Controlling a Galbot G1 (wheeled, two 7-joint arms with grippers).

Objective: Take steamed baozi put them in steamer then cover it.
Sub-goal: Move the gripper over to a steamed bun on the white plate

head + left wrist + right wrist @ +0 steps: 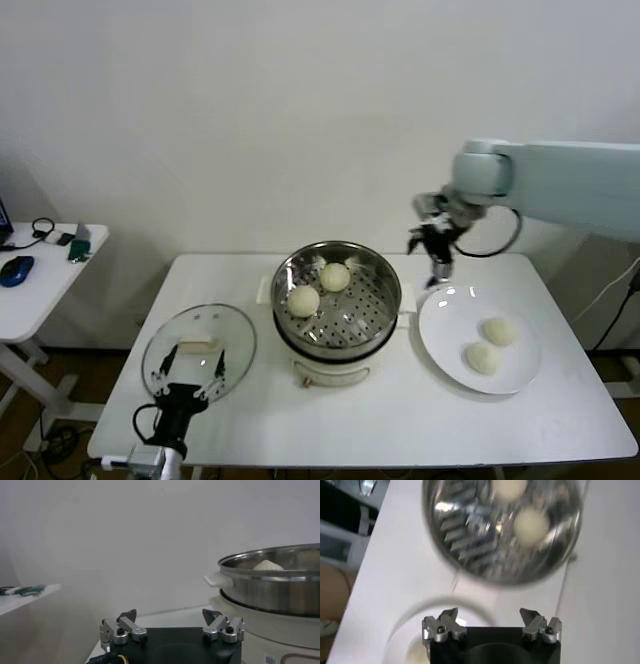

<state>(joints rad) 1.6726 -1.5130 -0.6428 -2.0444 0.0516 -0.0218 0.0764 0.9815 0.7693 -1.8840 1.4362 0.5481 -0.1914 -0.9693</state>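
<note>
With two steamed baozi [318, 289] in the steamer [337, 297] at frame centre and two on the white plate [450, 345] right of it, the right pincer [436, 252] hangs released above the plate's upper-left rim, while the left pincer [187, 392], released, sits lower left over the glass cover [198, 350] on the desk [400, 430].

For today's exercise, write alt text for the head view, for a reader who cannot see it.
Two baozi sit in a steel steamer mid-table, and two more wait on a white plate to its right. The right end effector, open, hangs above the plate's far edge; the left end effector, open, is by the glass lid on the left.
</note>
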